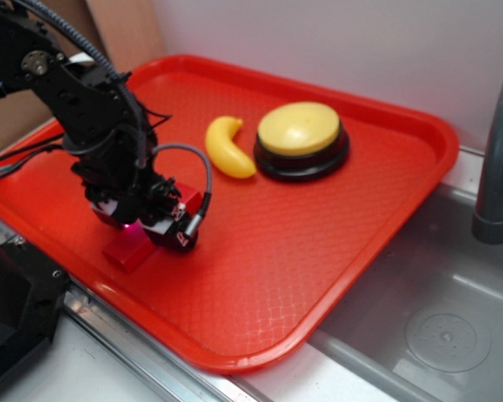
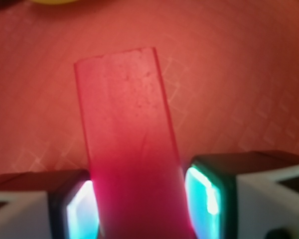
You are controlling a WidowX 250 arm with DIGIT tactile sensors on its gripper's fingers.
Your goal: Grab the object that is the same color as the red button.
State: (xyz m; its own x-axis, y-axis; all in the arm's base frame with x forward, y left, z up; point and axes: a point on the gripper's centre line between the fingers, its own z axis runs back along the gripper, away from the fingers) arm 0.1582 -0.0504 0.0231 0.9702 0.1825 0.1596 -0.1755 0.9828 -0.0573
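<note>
I see the red block (image 1: 130, 249) lying near the red tray's (image 1: 386, 201) front-left rim, with a wide bare stretch of tray to its right, well apart from the banana (image 1: 228, 147) and yellow button (image 1: 301, 138). My arm reaches down from the upper left, the claw (image 1: 147, 224) low over the block; its pads (image 2: 205, 191) flank and appear to pinch the block (image 2: 132, 149).

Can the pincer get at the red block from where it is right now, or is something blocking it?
Probably yes. The pincer already straddles the red block, one pad on each side, with nothing between. The banana and yellow button sit well away on the tray.
</note>
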